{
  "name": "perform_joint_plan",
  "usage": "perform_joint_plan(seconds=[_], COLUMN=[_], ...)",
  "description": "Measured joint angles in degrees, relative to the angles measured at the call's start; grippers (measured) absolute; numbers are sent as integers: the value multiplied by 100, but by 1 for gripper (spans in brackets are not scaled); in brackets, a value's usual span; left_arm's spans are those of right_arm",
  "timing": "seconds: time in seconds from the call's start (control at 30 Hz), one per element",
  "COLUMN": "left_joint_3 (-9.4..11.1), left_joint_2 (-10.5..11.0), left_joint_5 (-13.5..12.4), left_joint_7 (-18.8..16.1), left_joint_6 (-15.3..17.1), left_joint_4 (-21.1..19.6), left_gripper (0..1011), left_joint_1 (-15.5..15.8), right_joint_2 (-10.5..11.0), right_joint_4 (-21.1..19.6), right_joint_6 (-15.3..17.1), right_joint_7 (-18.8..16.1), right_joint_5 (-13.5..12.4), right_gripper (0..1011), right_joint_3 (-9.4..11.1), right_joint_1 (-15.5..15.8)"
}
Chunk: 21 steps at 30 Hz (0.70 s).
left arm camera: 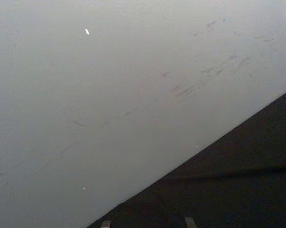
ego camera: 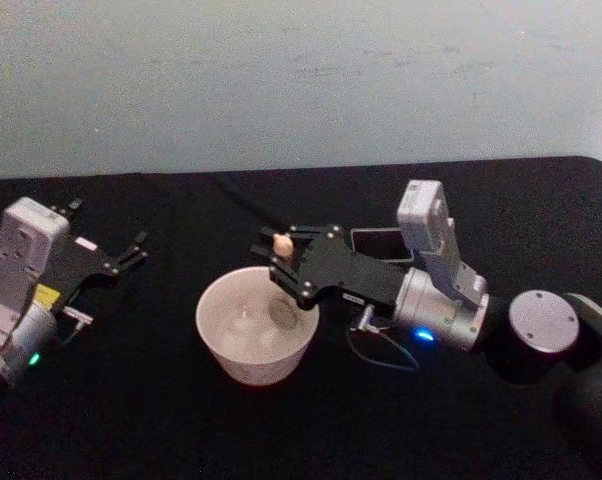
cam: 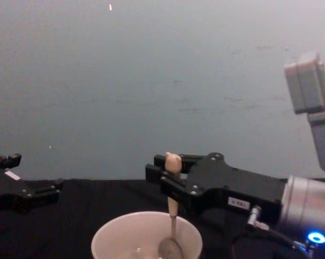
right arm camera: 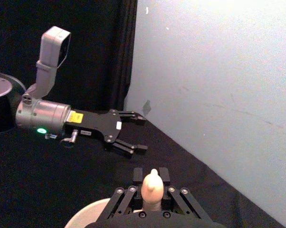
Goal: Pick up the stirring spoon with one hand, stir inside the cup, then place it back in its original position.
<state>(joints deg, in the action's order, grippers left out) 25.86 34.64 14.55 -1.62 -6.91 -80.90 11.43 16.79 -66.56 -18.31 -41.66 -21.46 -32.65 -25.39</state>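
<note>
- Contact is made just under the bear-head knob of the stirring spoon (cam: 172, 208), where the right gripper (cam: 163, 168) is clenched on the matt cream handle.
- The spoon is held nearly upright. A thin neck runs down from the handle into the cup (cam: 111, 237), and the shiny metal bowl lies low inside it, toward the wall on the robot's right.
- The cup is wide, round and cream-white, with a plain smooth rim and a glossy inside. It stands on a table (ego camera: 131, 400) covered in flat black cloth.
- The holder (ego camera: 379, 243) is dark, square-sectioned and thin-walled. It stands on the robot's right of the cup and a little farther back, apart from it and partly covered by the right gripper's black plate body.
- The left gripper (ego camera: 131, 252) is parked at the left of the table, well apart from the cup. Its black fingers are spread with nothing between them.
- The holder's open top and the round outline of the cup are given by the head view.
- The spoon's whole length, from knob through neck to bowl, is given in side profile by the chest view.
- In the right wrist view the knob is seen close up between two black finger pads (right arm camera: 163, 175). The released left gripper lies beyond it against black cloth, with a pale wall (right arm camera: 219, 71) to its right.
- In the left wrist view that wall is shown as faintly scuffed, above a wedge of black table.
</note>
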Motion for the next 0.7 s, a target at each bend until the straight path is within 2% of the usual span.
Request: perform_joint_plan(seconds=[0.33,0.5,0.7], left_joint_3=[0,0,0], left_joint_2=[0,0,0], left_joint_5=[0,0,0], left_joint_7=[0,0,0], left_joint_6=[0,0,0], left_joint_4=[0,0,0], left_gripper=[1001,1001,1001], left_joint_1=[0,0,0], right_joint_2=[275,284,187], right_joint_4=[-549,-714,-691], right_joint_6=[160,214,225], right_joint_7=[-124,-179,-199], right_joint_5=[-189,-277,-283], right_gripper=[207,207,207], right_joint_3=[8,-69,-183], right_joint_1=[368,454,419])
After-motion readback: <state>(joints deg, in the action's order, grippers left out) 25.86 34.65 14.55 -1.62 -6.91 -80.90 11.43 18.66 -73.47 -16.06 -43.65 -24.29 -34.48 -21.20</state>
